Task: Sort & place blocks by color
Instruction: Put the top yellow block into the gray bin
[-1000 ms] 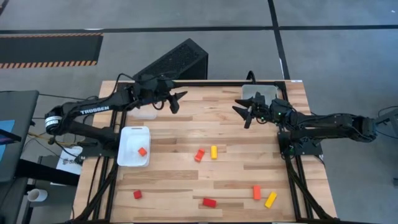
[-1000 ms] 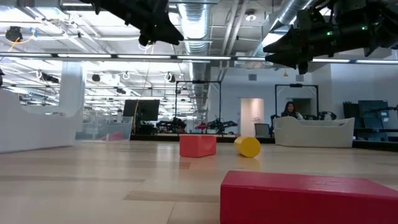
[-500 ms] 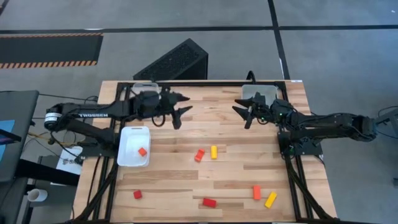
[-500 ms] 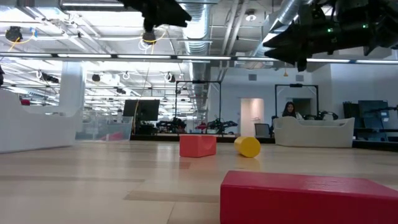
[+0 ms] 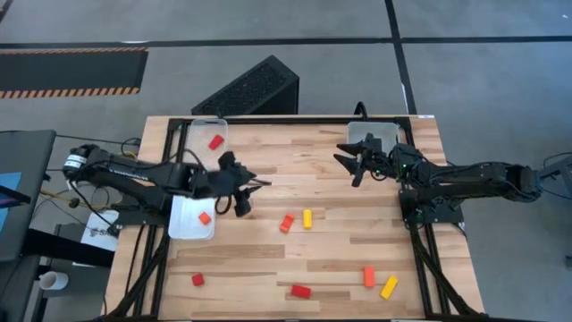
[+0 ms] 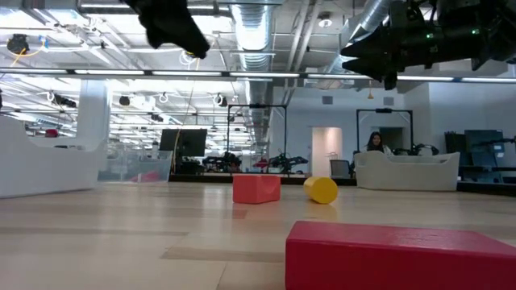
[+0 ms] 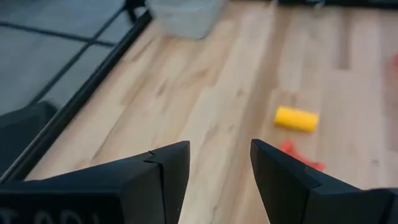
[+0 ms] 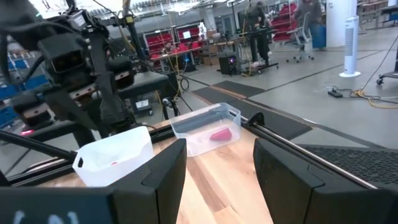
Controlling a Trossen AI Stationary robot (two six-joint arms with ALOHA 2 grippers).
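Loose blocks lie flat on the wooden table: an orange-red one (image 5: 286, 223) and a yellow one (image 5: 307, 218) in the middle, with red (image 5: 197, 279), red (image 5: 300, 291), orange (image 5: 368, 276) and yellow (image 5: 389, 287) ones near the front. A red block (image 5: 215, 141) lies in the clear far-left tray (image 5: 202, 128). Another (image 5: 204, 217) lies in the white tray (image 5: 183, 201). My left gripper (image 5: 250, 195) hovers open just right of the white tray, left of the middle blocks, nothing between its fingers (image 7: 168, 168). My right gripper (image 5: 347, 165) hangs open at the far right, also empty.
A third clear tray (image 5: 371, 134) stands at the far right corner behind my right gripper. A black box (image 5: 250, 88) sits on the floor beyond the far edge. Bare wood lies between the two grippers. A person (image 6: 376, 143) sits far back in the room.
My left gripper has swung from the far edge, beside the clear far-left tray, toward the near edge and slightly down. It now stands beside the white tray, tipped more toward the table. The tray with its red block is uncovered. My right gripper has kept still.
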